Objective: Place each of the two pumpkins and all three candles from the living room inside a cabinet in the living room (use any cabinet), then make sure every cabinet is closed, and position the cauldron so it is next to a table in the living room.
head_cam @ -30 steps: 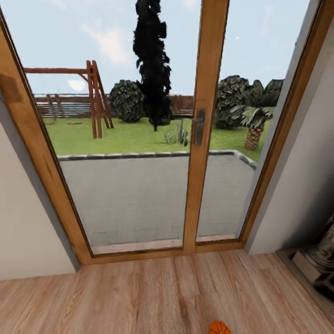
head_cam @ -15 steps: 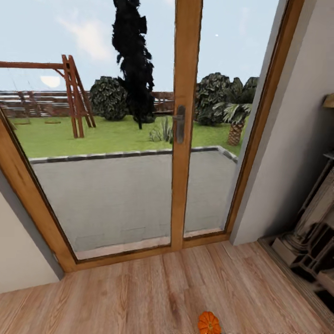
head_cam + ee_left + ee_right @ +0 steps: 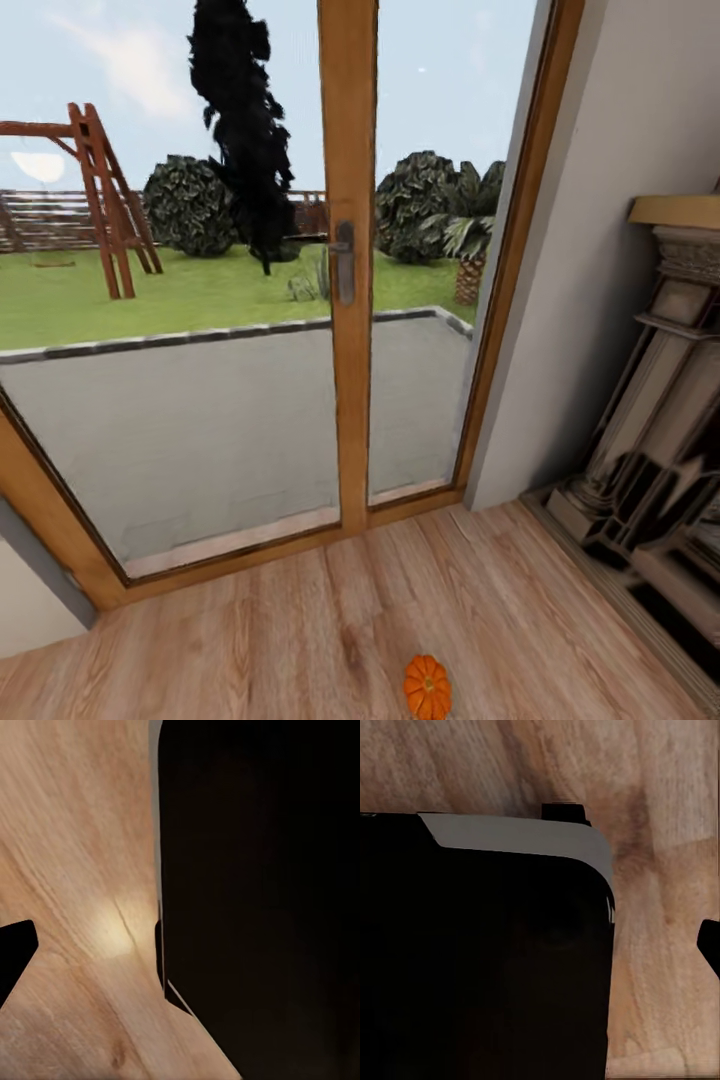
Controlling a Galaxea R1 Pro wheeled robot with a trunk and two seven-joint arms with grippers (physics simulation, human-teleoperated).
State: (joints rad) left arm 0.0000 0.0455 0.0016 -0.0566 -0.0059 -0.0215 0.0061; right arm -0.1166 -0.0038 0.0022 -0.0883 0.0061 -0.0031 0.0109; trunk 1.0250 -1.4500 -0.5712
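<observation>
You're in transit with one pumpkin [image 3: 428, 686] sitting loose on the wooden floor [image 3: 250, 640] just ahead, near the glass door [image 3: 345, 260] and left of the fireplace [image 3: 650, 440]; whether your jaws are spread, I cannot tell

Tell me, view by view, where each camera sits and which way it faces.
Head view: on the robot's head, facing forward and down at a glass door, wooden floor, one pumpkin and the fireplace.
Left wrist view: on the left arm, aimed at the floor beside a black body part.
Right wrist view: on the right arm, also aimed floorward past a black body part.
All three views share the wooden floor.
</observation>
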